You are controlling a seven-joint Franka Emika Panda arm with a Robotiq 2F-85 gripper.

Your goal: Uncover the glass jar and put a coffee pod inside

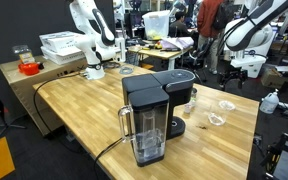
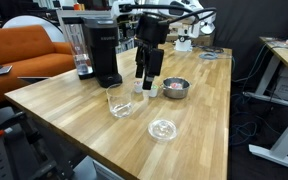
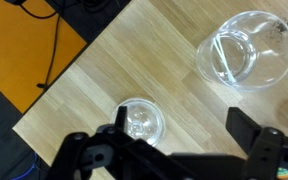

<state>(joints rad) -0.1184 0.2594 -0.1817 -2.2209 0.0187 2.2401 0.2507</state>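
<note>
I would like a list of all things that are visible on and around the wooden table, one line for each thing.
table: one, light wood, middle of the scene
coffee machine: one, black with a clear tank, table end near the sofa
glass lid: one, clear, low, near the front edge
taller glass: one, clear, between machine and lid
bowl: one, metal, beside the tool, contents unclear
sofa: one, orange, beside the table
tool: one, black, open, above the table, holding nothing
</note>
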